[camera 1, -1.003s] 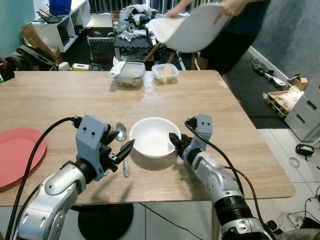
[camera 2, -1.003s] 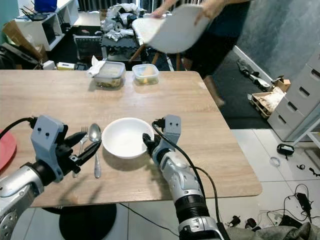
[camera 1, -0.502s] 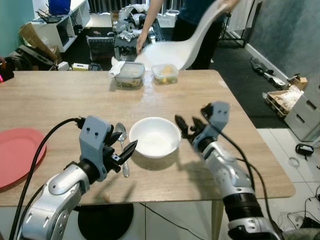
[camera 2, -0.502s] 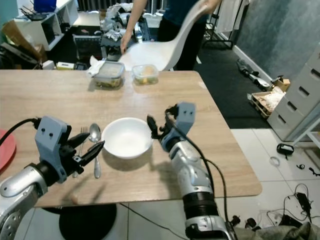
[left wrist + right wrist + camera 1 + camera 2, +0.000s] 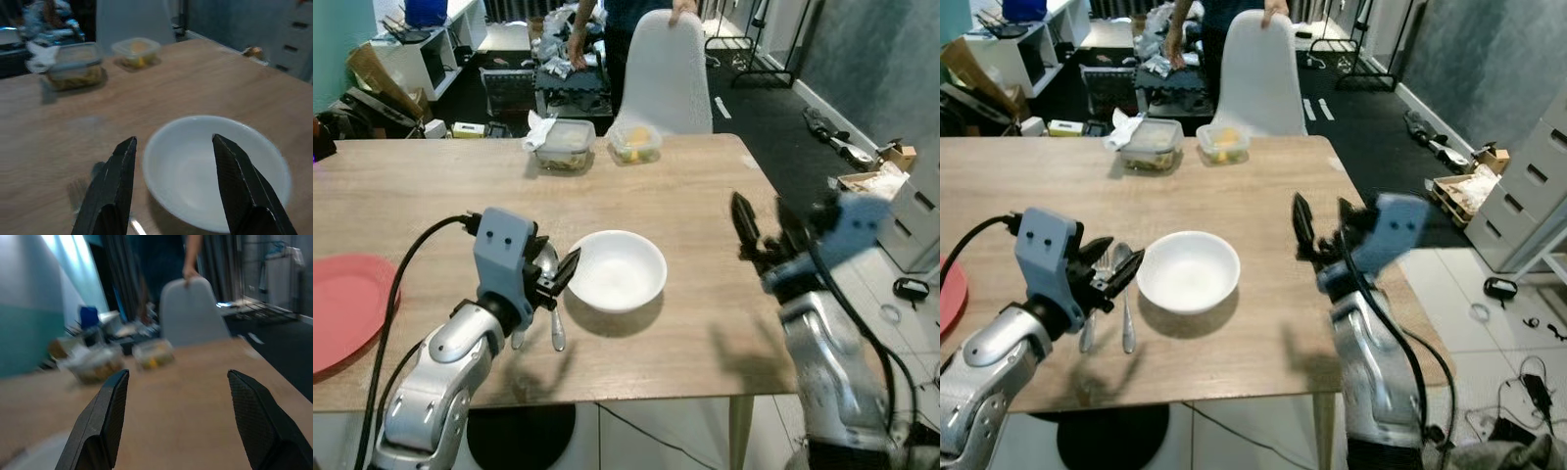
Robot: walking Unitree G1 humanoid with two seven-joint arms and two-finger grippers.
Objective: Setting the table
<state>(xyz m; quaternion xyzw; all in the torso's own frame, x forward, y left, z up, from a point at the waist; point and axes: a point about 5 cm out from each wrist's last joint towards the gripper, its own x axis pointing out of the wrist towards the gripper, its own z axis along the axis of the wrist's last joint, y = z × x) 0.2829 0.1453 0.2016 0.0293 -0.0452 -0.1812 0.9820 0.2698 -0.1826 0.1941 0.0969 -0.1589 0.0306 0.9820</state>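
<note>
the red plate (image 5: 347, 305) lies at the table's (image 5: 705, 196) left edge. left gripper (image 5: 553, 277) gapes beside the bowl (image 5: 617, 269); right gripper (image 5: 759, 223) gapes empty, raised.

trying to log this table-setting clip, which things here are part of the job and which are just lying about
Part of the job:
- round white bowl
- metal spoon and metal fork beside it
- flat red plate
- left gripper, open beside the bowl
- right gripper, open, raised off the table

Just lying about:
- two clear plastic food containers
- white moulded chair, held by a person
</note>
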